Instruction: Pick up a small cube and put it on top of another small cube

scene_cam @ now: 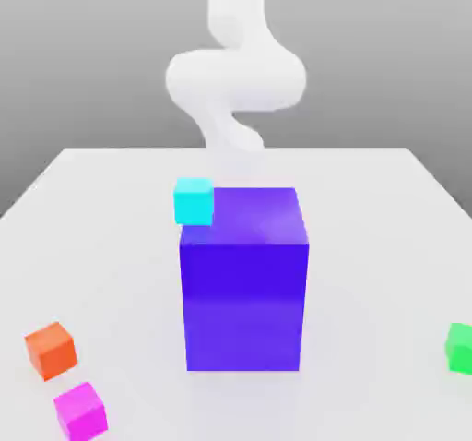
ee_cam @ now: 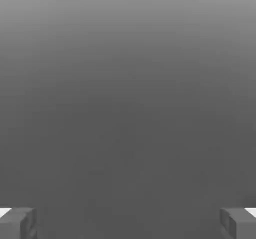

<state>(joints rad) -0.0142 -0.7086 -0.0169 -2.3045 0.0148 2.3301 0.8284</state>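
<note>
Fingers [ee_cam: 20, 223] are seen wide apart, nothing held. Magenta cube [scene_cam: 80, 410] is set at table [scene_cam: 387, 245] 7 o'clock; green cube [scene_cam: 460, 347] at 4 o'clock, partly cropped. Arm [scene_cam: 235, 79] base is lost against white table.

The green cube [scene_cam: 460, 347] is clipped by the exterior view's right edge, so part of it is missing. The cyan cube covers a corner of the big blue-violet block, and the lower end of the white arm [scene_cam: 235, 75], which also runs off the top edge, is lost against the white table. In the hand view, the end effector [ee_cam: 128, 223] fingers [ee_cam: 17, 222] are cut off at the bottom corners, just the tips poking in, far apart.
</note>
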